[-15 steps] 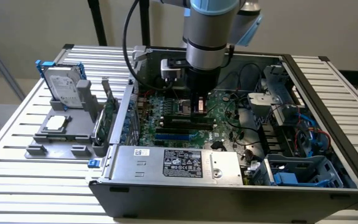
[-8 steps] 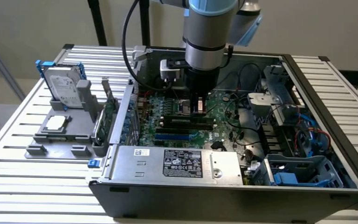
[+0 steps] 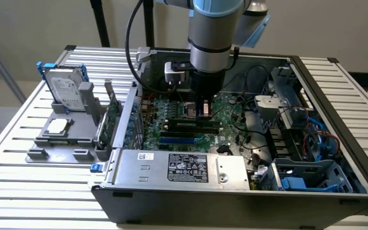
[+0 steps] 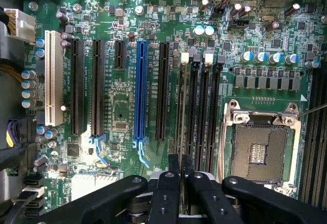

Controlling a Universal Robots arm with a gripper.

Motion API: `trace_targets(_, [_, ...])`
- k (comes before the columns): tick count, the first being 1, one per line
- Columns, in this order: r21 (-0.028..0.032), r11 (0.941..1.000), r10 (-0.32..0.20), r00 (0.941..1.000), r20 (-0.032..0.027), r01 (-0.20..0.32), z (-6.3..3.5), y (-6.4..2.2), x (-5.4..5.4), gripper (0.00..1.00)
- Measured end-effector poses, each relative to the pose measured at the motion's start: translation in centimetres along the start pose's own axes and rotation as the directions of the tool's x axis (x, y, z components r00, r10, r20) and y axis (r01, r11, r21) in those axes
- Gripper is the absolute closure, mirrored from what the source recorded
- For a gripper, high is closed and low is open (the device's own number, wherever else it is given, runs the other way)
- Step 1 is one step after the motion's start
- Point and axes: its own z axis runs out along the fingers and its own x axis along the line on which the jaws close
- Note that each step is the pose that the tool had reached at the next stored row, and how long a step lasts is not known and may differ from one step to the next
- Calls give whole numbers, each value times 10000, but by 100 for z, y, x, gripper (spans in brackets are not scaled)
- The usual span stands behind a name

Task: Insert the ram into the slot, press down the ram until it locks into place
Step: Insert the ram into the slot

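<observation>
Gripper point(image 3: 203, 111) was down inside the open computer case point(image 3: 235, 194) on the bench point(image 3: 17, 148). Its fingers were pinched close on the top edge of the ram point(image 3: 189, 125), so it was grasping it. The ram stood on edge at the slot point(image 4: 184, 65), the memory socket closest to the expansion slots point(image 4: 140, 88). Its long axis lay along the slot, parallel to the empty neighbour slots point(image 4: 204, 111), and ran left to right across the exterior view. Progress, judged: the ram was aligned and probably partly entered. Couldn't tell whether it was fully seated or the end clips had locked. The press-down looked unfinished.
</observation>
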Motion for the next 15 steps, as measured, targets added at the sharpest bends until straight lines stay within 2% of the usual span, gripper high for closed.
trace_targets(15, [84, 10000, 2, 9999, -103, -1, 29, 22, -30, 87])
